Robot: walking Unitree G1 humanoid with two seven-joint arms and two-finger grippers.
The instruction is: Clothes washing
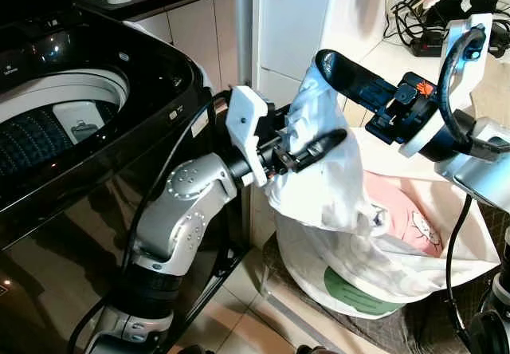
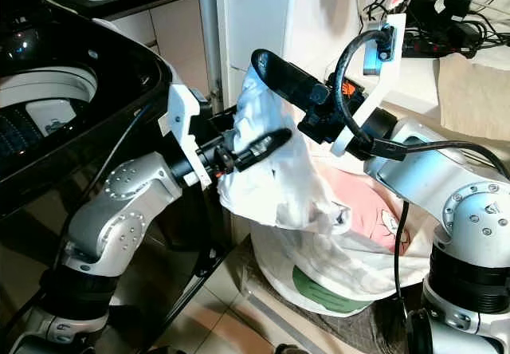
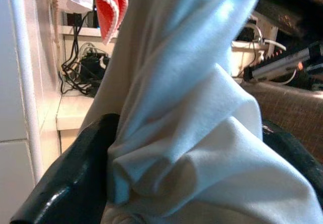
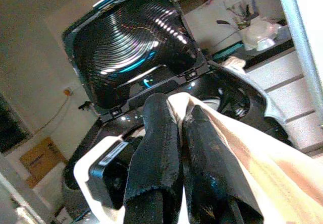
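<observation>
Left gripper (image 1: 323,148): fingers open around white garment (image 1: 331,186)
Right gripper (image 1: 331,65): fingers pinching garment's top edge
Garment: hanging above laundry bag (image 1: 358,286), beside washing machine (image 1: 88,123)

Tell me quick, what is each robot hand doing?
Left gripper: fingers open around the white garment.
Right gripper: fingers shut on its top edge.

Both arms (image 1: 187,210) are silver metal with rounded joints dotted with small screws. Each ends in a white bracket (image 1: 241,135), black cables (image 1: 454,75) and a gripper (image 2: 283,79) of long black fingers.
</observation>
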